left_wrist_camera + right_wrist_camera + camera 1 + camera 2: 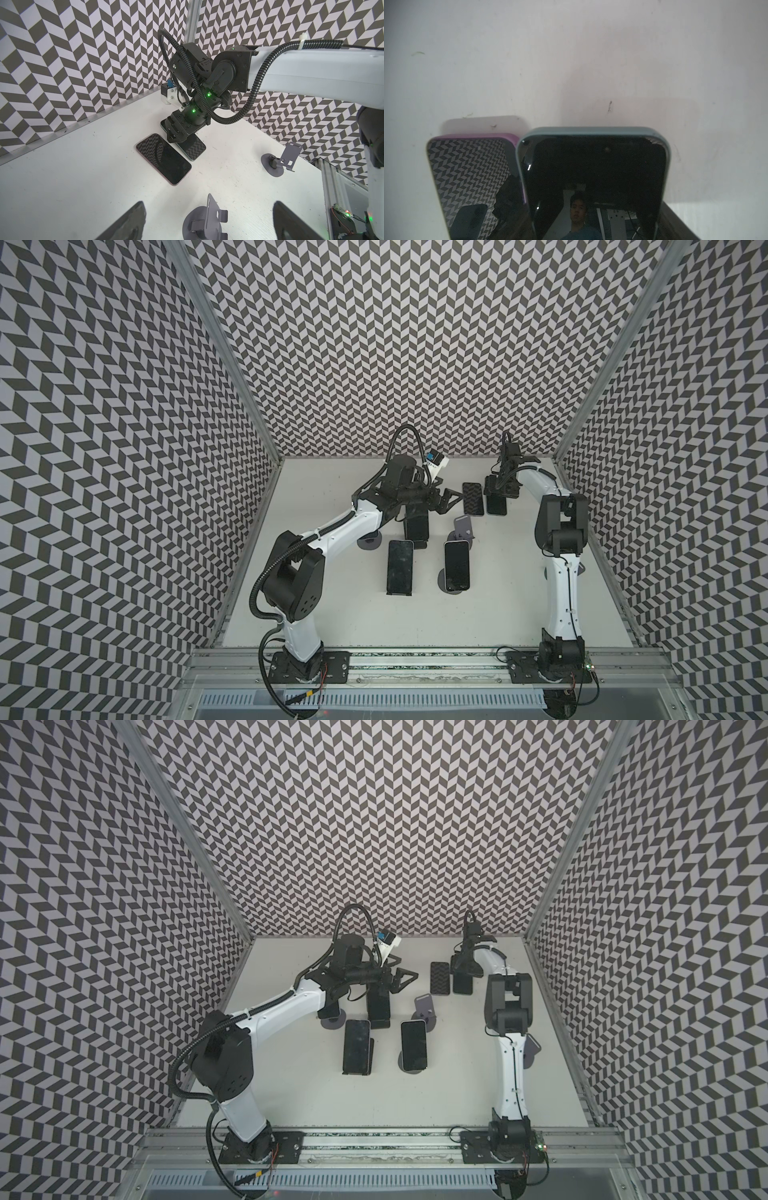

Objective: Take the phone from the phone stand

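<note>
Blue-grey casing marks the phone [593, 176] in play. It is off any stand, at the far right-centre of the white table [415, 622], either resting on the surface or just above it; I cannot tell which. Its long axis runs near to far, and it sits just right of a purple-cased phone [164, 160] that lies flat. The right gripper [178, 137] reaches down from above and clasps its long sides. The left gripper [451, 501] hovers further left, jaws spread and empty. Letting go looks like the next step.
</note>
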Tool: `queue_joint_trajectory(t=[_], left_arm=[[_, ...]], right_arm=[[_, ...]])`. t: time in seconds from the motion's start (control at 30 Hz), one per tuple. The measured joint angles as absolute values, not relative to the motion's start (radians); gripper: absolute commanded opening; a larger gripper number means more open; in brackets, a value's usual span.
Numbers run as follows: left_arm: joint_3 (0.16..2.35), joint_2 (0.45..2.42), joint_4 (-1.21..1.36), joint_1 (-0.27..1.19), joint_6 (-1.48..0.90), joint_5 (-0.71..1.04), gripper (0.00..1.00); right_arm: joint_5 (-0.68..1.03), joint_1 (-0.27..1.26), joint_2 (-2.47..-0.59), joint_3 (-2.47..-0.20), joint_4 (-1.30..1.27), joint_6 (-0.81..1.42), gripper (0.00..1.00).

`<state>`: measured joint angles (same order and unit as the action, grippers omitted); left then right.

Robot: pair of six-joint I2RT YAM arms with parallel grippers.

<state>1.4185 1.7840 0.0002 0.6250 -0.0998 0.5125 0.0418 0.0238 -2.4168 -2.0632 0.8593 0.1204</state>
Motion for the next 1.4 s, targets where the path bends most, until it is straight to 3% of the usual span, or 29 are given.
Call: queue_joint_trajectory(t=[1.1,1.4], left_arm=[[1.402,1.753,-0.001,0.629,-0.094,0.514,0.94],[1.408,1.741,-0.024,0.635,-0.065,0.493,0.95]], right_arm=[[0.045,0.024,-2.402,-2.021,0.788,0.113,0.79],[0.072,0.021,-2.393,-2.017,0.788,0.128,0.87]])
